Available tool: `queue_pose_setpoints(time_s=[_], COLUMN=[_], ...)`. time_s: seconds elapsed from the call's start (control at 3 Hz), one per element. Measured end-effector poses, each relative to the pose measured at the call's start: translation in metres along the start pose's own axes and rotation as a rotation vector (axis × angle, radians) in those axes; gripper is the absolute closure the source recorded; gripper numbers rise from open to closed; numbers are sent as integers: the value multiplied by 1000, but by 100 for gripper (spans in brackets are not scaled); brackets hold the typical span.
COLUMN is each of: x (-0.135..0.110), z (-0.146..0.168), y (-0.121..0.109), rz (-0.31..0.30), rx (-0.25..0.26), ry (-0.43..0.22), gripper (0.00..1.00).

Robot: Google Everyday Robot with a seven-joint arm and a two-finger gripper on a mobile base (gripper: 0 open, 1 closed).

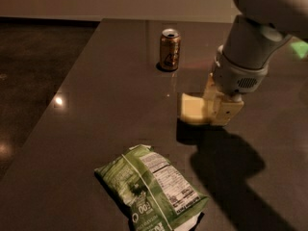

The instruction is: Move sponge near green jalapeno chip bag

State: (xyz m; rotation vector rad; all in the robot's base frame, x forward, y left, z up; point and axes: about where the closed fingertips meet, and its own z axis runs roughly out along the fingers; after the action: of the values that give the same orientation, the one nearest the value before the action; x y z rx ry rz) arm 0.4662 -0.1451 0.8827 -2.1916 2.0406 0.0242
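Above the tabletop point(96, 105), the claw point(212, 110) is gripping the sponge point(194, 109), hovering between the soda can point(169, 49) and the green jalapeno chip bag point(151, 189).

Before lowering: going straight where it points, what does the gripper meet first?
The gripper, right of centre holding the sponge, points down: probably bare table first, clear of the chip bag.

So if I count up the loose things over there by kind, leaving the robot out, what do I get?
Crinkled green foil chip bag: 1
Brown metal soda can: 1
Pale yellow foam sponge: 1, held by the gripper just above the dark table, between can and bag
Total: 3
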Motion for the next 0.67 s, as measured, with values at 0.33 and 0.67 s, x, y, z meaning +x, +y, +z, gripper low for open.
queue_pose_setpoints(time_s=[0.33,0.67], x=[-22,-38], z=[1,3], y=[15,26], rz=[-111,-205], rx=[-52,-92], ry=[-13,-35], gripper=[100,89])
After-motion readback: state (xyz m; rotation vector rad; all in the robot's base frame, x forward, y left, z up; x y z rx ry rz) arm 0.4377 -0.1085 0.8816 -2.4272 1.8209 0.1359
